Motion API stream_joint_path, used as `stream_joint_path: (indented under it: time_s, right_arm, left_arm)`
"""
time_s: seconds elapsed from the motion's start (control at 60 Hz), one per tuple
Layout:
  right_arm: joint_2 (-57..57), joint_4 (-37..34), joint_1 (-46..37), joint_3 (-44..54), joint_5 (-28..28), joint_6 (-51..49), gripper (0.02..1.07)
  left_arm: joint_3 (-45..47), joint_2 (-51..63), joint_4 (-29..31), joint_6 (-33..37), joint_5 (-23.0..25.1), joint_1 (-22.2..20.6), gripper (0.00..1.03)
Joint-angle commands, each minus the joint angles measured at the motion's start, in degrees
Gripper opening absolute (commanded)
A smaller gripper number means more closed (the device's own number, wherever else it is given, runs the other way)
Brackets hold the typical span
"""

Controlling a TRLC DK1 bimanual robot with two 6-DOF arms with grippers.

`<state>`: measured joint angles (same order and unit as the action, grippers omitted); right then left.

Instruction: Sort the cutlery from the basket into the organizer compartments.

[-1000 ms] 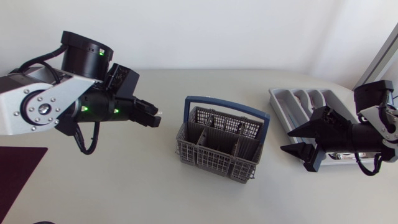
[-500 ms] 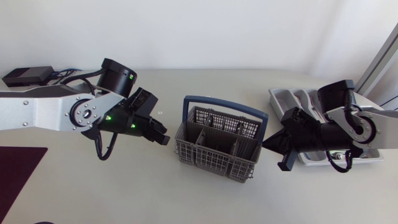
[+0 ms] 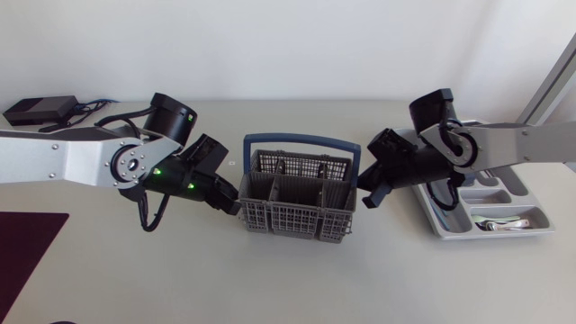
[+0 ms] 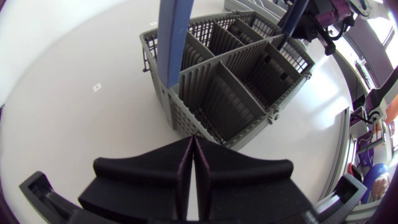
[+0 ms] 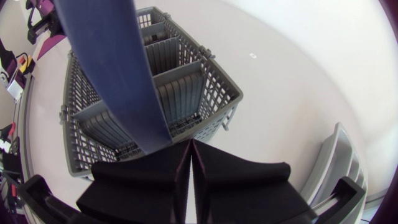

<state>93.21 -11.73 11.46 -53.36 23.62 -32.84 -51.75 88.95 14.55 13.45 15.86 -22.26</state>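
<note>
The grey cutlery basket point(image 3: 297, 202) stood at table centre between 2 grippers. The left gripper point(image 3: 232, 202), fingers pressed together and holding nothing, sat just beside its left wall. The right gripper point(image 3: 367, 189), likewise closed and empty, sat at its right end. The organizer point(image 3: 526, 193) lay further right.

A pale, matte off-white table point(image 3: 180, 270) spreads across the head view, its surface plain and evenly lit. Near its far left corner lies a flat black box point(image 3: 36, 110), with a few dark and blue cables point(image 3: 94, 103) trailing from it along the back edge. At the near left a dark maroon mat point(image 3: 22, 256) lies flat, cut off by the view's border, and a tiny square mark point(image 3: 231, 163) sits on the bare tabletop toward the middle, showing as a small speck point(image 4: 96, 88) in the left wrist view.
</note>
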Motion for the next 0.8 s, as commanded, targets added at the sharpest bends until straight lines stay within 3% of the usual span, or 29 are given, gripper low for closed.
stream_joint_path:
  time_s: [0.0, 0.383, 0.783]
  right_arm:
    - [3.65, 1.27, 1.98, -3.50, -0.41, 3.05, 0.08]
    - [12.88, 0.74, 3.13, -14.58, -2.70, 5.59, 0.08]
    - [13.31, 0.39, 4.53, -15.45, -4.02, 6.38, 0.08]
  left_arm:
    - [0.42, 1.67, -0.75, 1.66, 1.19, 1.43, 0.04]
    - [-5.65, 5.71, -1.63, 2.28, 1.98, 4.68, 0.04]
    - [-11.53, 10.63, -1.98, 2.10, 1.98, 6.88, 0.04]
